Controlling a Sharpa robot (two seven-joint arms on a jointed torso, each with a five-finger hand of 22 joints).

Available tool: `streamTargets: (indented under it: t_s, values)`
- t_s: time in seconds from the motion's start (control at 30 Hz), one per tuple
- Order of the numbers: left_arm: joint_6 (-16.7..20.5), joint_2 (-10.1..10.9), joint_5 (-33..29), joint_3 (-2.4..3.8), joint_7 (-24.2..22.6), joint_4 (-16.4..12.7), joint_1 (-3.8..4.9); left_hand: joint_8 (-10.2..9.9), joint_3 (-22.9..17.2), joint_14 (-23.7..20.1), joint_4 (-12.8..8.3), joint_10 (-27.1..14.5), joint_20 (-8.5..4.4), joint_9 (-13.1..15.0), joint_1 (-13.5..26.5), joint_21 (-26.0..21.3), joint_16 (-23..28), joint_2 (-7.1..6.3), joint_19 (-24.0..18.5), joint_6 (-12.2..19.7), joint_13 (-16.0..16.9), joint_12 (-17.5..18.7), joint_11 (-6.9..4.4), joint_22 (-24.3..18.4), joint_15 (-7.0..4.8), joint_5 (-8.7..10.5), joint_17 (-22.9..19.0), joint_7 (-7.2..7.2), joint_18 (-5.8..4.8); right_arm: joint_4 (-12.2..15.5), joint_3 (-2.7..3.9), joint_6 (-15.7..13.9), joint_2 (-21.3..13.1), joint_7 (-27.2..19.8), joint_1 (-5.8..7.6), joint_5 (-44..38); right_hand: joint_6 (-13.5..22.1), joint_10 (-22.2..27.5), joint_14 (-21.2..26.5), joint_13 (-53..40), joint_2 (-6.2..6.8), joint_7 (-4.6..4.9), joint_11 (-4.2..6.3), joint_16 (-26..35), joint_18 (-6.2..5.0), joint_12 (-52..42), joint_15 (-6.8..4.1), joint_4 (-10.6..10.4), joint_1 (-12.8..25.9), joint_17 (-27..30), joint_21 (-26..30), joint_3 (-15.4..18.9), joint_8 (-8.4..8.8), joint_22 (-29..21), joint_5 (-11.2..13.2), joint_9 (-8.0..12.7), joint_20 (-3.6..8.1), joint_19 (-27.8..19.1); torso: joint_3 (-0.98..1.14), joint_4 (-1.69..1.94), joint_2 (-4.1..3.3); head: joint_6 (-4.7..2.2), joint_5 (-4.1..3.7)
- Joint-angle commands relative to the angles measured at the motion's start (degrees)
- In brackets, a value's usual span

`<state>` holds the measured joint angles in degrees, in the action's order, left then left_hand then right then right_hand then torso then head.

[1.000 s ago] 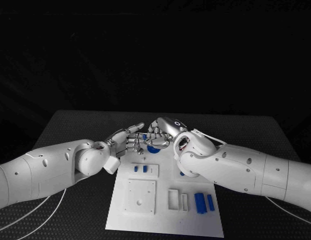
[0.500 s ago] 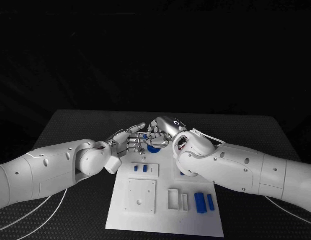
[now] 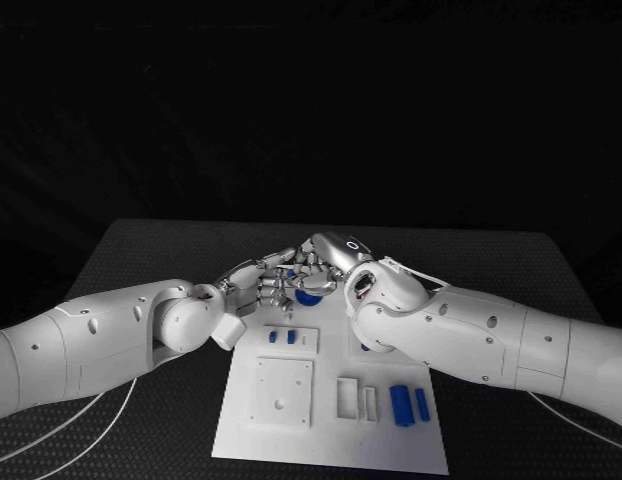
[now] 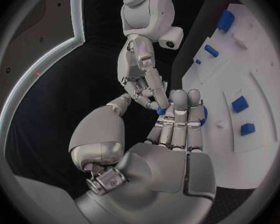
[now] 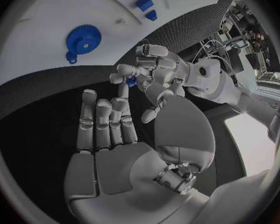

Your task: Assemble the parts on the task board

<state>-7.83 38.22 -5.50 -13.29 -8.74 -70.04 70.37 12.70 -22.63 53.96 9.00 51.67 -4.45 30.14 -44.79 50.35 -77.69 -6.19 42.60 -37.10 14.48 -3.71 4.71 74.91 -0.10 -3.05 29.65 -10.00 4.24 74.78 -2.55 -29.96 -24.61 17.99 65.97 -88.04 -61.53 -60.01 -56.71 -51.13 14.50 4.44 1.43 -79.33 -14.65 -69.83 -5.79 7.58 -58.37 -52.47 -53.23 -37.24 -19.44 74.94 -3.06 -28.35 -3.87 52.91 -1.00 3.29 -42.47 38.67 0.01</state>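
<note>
Left robot hand [image 3: 261,280] fingertips touching small blue part [image 5: 131,81], right robot hand [image 3: 326,262] touching

Left hand [image 3: 261,281] fingers stay against small blue part [image 5: 131,81]; right hand [image 3: 330,262] fingertips edge closer, meeting it above task board [image 3: 333,440] far end.

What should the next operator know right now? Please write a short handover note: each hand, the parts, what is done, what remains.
Left hand: touches a small blue part with its fingertips, above the far end of the task board.
Right hand: fingers reach to that same part; whether it grips it, I cannot tell.
Board: a blue gear lies at the far end; two small blue pieces at mid-board; two long blue pieces at the near right.
Done: one part lifted off the board.
Left: seat this part, then the others, which appear loose.
</note>
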Motion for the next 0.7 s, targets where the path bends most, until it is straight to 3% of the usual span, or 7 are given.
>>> streamTargets:
  t_s: [0.03, 0.57, 0.7]
  values:
    - [-0.52, -0.06, -0.02, 0.06, -0.38, -0.26, 0.04, 0.20, 0.35, 0.43, -0.09, -1.16, -1.18, -0.02, -0.67, -0.21, -0.15, 0.12, 0.31, -0.27, -0.15, -0.14, 1.67, 0.19, 0.10, 0.22, -0.06, -0.65, 0.81, -0.13, -0.02, -0.15, 0.06, 0.39, -0.07, -0.74, 0.04, -0.16, 0.14, -0.09, 0.61, 0.28, 0.03, -0.26, -0.35, -0.06, -0.38, -0.23, -0.03, 0.05, -0.24, -0.01, 0.03, 0.73, 0.28, -0.11, 0.33, 0.01, 0.02, -0.03, -0.01, 0.06, 0.00]
    - [-0.32, 0.03, -0.01, 0.07, -0.29, -0.47, 0.05, 0.24, 0.55, 0.43, -0.08, -1.07, -1.14, -0.02, -0.76, -0.28, -0.11, 0.15, 0.35, -0.27, -0.46, -0.10, 1.75, 0.19, 0.17, 0.22, -0.12, -0.72, 0.83, -0.21, -0.02, 1.35, 0.36, 0.78, -0.08, -0.54, -0.04, -0.03, 0.28, -0.29, 1.40, 0.34, -0.06, -0.38, -0.35, -0.08, -0.24, -1.58, 3.03, 0.14, -0.35, 2.53, 0.00, 0.69, 0.00, -0.32, 0.11, -0.35, -0.02, -0.02, 0.00, 0.08, -0.08]
    - [-0.36, 0.01, -0.01, 0.07, -0.27, -0.45, 0.05, 0.25, 0.57, 0.42, -0.08, -1.05, -1.13, -0.02, -0.80, -0.29, -0.10, 0.18, 0.35, -0.27, -0.52, -0.10, 1.75, 0.19, 0.17, 0.22, -0.13, -0.70, 0.83, -0.07, -0.02, 1.00, 0.36, 0.65, -0.14, -0.87, -0.66, -0.33, 0.13, -0.47, 0.74, -0.03, 0.32, -0.69, -0.35, -0.32, -0.39, -0.84, 1.47, 0.06, -0.60, 2.24, -0.29, 0.69, 0.25, -0.51, 0.47, -0.17, 0.02, -0.02, 0.00, 0.12, -0.11]
